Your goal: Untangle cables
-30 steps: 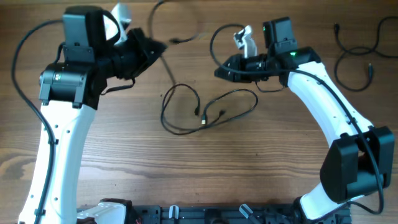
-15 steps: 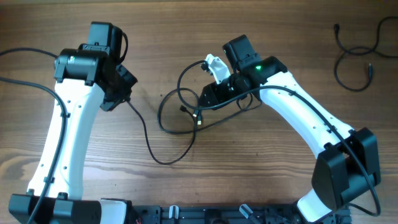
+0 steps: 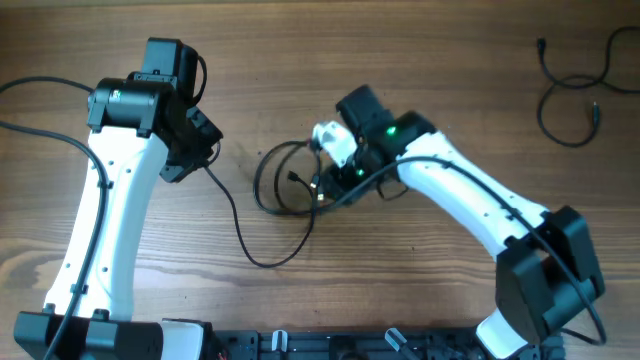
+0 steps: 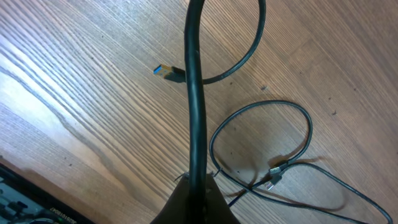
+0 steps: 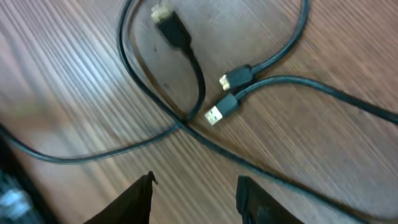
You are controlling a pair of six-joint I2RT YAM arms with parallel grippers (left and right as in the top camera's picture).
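Observation:
Several thin black cables point(image 3: 272, 180) lie in overlapping loops at the table's middle. My left gripper point(image 3: 207, 162) is shut on one cable point(image 4: 197, 112), which runs from its fingers point(image 4: 198, 190) in a long curve point(image 3: 250, 255) back to the loops. That cable's blue-tipped USB plug point(image 4: 168, 71) lies on the wood. My right gripper point(image 3: 322, 185) is open and empty, low over the loops. In the right wrist view its fingers point(image 5: 196, 193) sit just short of a crossing of strands, with three plug ends point(image 5: 214, 115) close beyond.
A separate black cable point(image 3: 570, 95) lies looped at the far right back corner. The wooden table point(image 3: 420, 290) runs out to all sides. A black rail point(image 3: 330, 345) lines the front edge between the arm bases.
My left arm swung back and pulled one cable out to the left front into a long curve. My right gripper came from the back down and left onto the loops.

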